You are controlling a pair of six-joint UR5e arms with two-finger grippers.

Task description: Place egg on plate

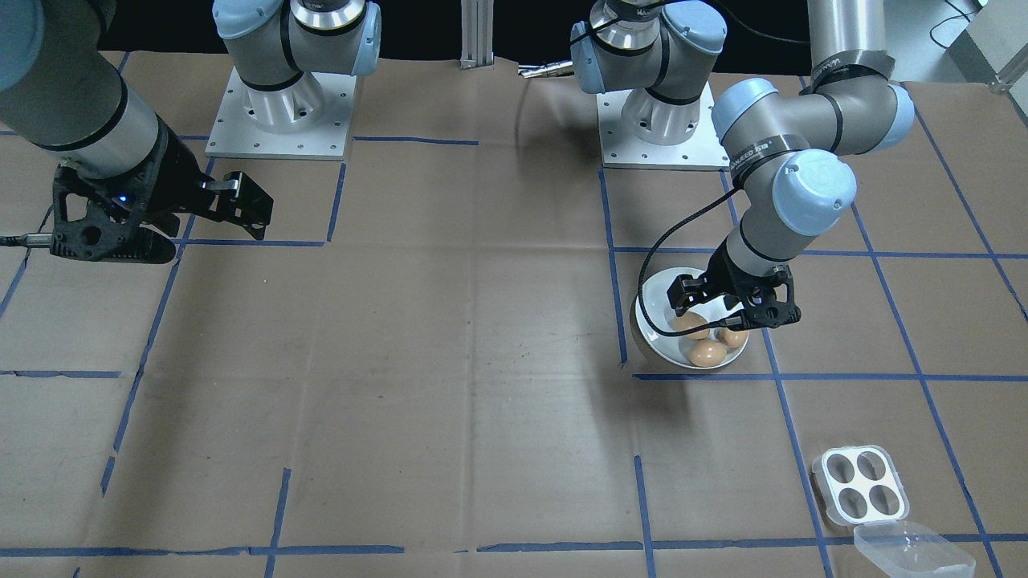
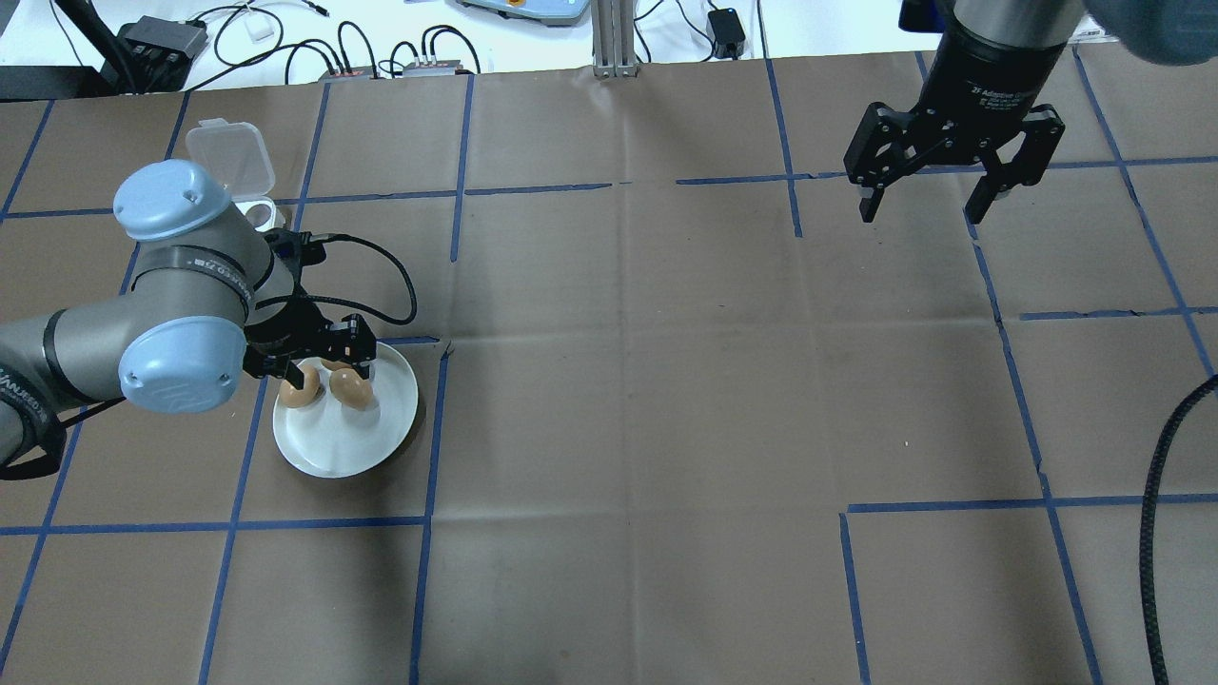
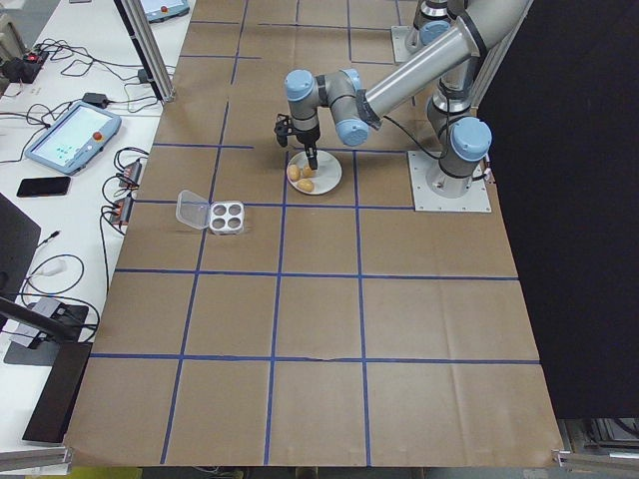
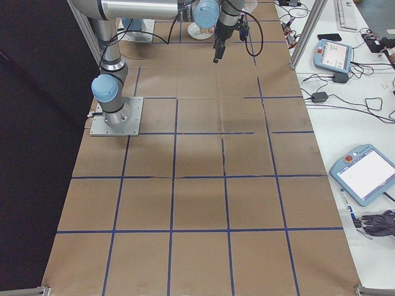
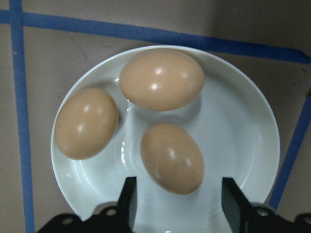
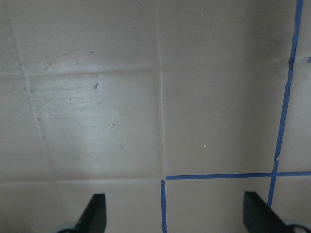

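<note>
The round white plate (image 5: 252,121) holds three brown eggs: one at the far side (image 5: 162,80), one on the left (image 5: 86,124) and one nearest the gripper (image 5: 172,158). My left gripper (image 5: 179,187) hangs open just over the plate, with its fingers (image 5: 129,199) either side of the nearest egg's lower end and a gap on the right. From overhead, the left gripper (image 2: 333,373) covers part of the plate (image 2: 343,447) and eggs (image 2: 350,388). My right gripper (image 2: 923,211) hangs open and empty above bare table far to the right.
A small clear four-hollow egg tray (image 1: 861,484) with its lid (image 1: 907,550) open lies on the table beyond the plate, with no eggs in it. Brown paper with blue tape lines (image 2: 428,447) covers the table. Both arm bases (image 1: 281,112) stand at the robot's edge.
</note>
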